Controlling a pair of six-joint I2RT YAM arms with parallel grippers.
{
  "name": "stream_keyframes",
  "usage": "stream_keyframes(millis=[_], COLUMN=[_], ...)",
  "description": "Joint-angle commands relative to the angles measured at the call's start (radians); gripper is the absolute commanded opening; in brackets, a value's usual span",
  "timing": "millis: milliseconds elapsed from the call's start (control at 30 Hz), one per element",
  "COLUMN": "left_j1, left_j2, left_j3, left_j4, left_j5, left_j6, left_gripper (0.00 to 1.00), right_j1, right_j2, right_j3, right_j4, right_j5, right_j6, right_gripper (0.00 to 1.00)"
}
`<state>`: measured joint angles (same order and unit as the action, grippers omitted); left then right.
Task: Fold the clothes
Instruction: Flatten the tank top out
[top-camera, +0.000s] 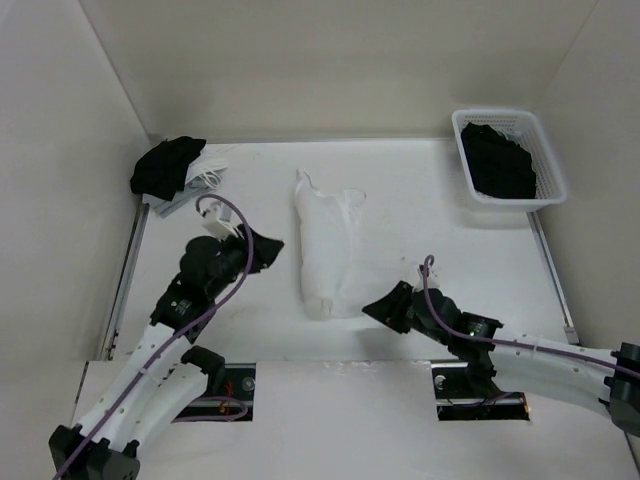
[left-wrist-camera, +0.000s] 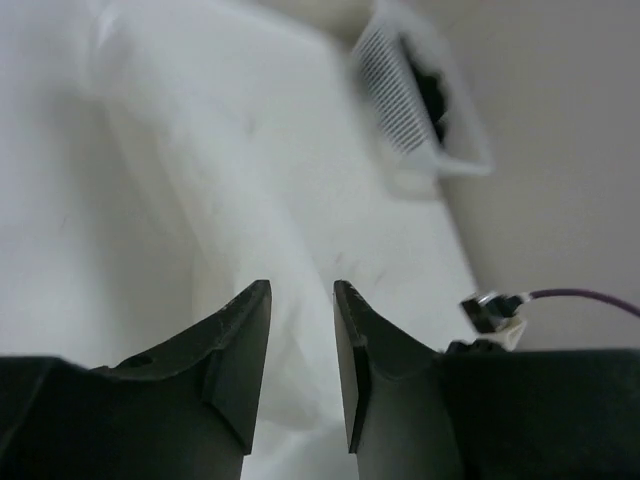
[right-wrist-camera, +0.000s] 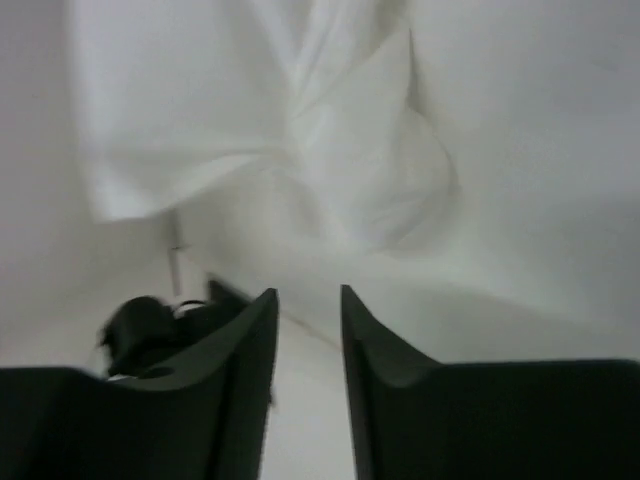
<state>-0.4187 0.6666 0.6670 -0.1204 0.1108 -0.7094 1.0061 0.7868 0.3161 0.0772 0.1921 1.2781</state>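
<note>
The clothes (top-camera: 325, 245), a white thin-fabric top, lie in a long narrow fold down the middle of the table, with one end bunched toward the near edge. My left gripper (top-camera: 275, 250) hovers just left of the clothes, apart from them. Its jaws are open and empty in the left wrist view, where the left gripper (left-wrist-camera: 301, 288) points across the clothes (left-wrist-camera: 250, 180). My right gripper (top-camera: 370, 308) sits just right of the near end of the fold. In the right wrist view the right gripper (right-wrist-camera: 308, 292) is open and empty, with the clothes (right-wrist-camera: 300, 130) ahead of it.
A white basket (top-camera: 555, 170) holding a black garment (top-camera: 497, 160) stands at the back right, and the basket (left-wrist-camera: 400, 90) also shows in the left wrist view. A black bundle (top-camera: 165, 165) with a white-grey strappy piece (top-camera: 205, 175) lies at the back left. Walls enclose the table.
</note>
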Motion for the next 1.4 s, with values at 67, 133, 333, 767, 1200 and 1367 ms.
stream_keyframes(millis=[67, 133, 333, 767, 1200, 1367], left_j1=[0.015, -0.001, -0.116, -0.283, -0.277, -0.275], left_j2=[-0.022, -0.027, 0.053, 0.426, 0.472, 0.476], left_j3=[-0.162, -0.182, -0.271, -0.328, -0.354, -0.354], left_j4=[-0.134, -0.134, -0.085, 0.246, 0.266, 0.263], left_j5=[0.024, 0.006, -0.144, -0.298, -0.29, -0.289], left_j6=[-0.025, -0.036, -0.055, -0.016, 0.004, -0.007], left_gripper=[0.33, 0.31, 0.31, 0.31, 0.25, 0.12], right_j1=[-0.014, -0.018, 0.034, 0.09, 0.002, -0.016], right_j2=[-0.006, 0.047, 0.208, 0.365, 0.29, 0.287], right_j3=[-0.032, 0.014, 0.139, 0.241, 0.144, 0.132], right_j4=[-0.031, -0.079, -0.2, -0.231, -0.235, -0.225], right_j5=[0.109, 0.121, 0.207, 0.27, 0.228, 0.21], right_j6=[0.06, -0.005, -0.144, -0.234, -0.221, -0.224], right_gripper=[0.48, 0.46, 0.14, 0.27, 0.42, 0.43])
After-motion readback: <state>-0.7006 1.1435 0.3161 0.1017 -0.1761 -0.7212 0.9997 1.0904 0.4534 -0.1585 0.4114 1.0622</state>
